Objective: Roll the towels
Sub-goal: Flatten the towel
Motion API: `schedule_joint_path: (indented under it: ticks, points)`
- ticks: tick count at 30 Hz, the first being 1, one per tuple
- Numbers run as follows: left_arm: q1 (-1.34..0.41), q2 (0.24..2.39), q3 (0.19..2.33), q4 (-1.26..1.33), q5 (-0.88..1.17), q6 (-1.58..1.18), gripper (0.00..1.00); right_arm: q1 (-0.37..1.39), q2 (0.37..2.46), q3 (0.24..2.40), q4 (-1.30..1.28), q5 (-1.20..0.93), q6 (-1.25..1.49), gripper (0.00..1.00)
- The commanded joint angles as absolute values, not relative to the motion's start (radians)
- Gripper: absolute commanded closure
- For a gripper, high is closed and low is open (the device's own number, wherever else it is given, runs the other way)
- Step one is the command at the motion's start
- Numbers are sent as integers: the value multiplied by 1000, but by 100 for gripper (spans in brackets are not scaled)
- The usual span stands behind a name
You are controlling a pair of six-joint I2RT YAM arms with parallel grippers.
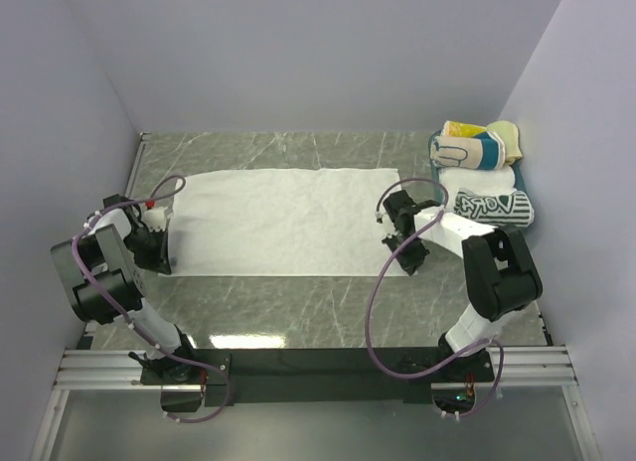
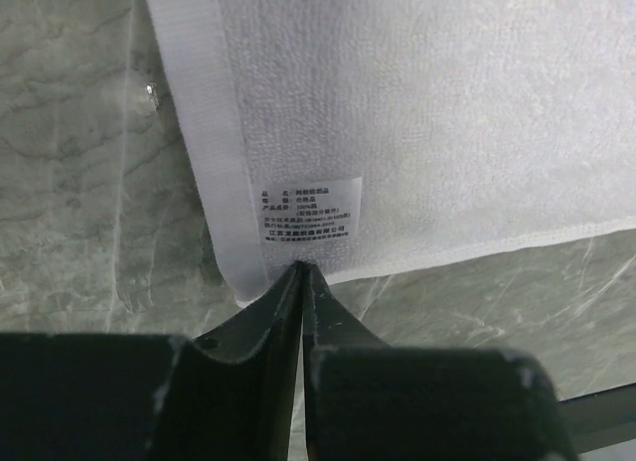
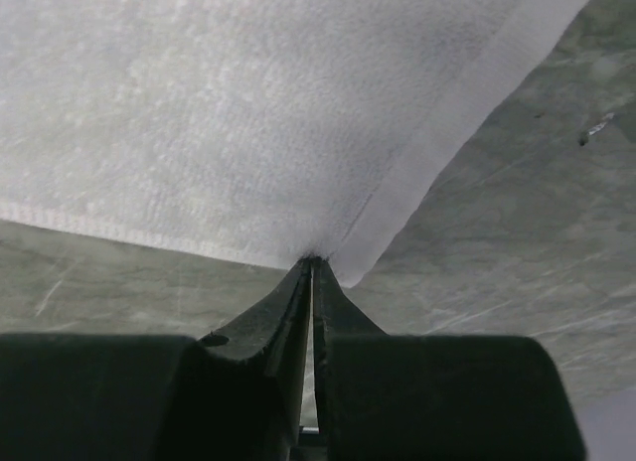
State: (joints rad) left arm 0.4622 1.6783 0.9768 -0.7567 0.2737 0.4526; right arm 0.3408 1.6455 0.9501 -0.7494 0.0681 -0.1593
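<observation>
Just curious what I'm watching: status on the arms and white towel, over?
Left gripper shut on white towel, near corner; right gripper likewise. Towel flat, unrolled. Rolled towels aside, right.

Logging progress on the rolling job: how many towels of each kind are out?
flat white towel: 1
rolled printed towel: 1
rolled striped towel: 1
rolled white towel: 1
Total: at least 4 clearly seen; the pile of rolls may hide more.
</observation>
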Motion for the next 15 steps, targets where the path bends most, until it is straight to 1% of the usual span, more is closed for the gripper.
schedule_joint_path:
  ticks: [1,4,11,14,15]
  points:
    - [463,1741,946,-667,186,434,89,347,1699,947,-730,178,-158,89]
    - [466,1747,951,-669,158,439,89,350,1741,937,-729,231,-169,89]
    - [482,1726,928,-660,95,457,91,376,1740,916,-750,298,-187,89]
    - [492,1720,914,-655,60,480,94,400,1738,913,-767,302,-210,89]
    - [494,1714,901,-653,46,489,97,426,1735,911,-772,266,-225,89]
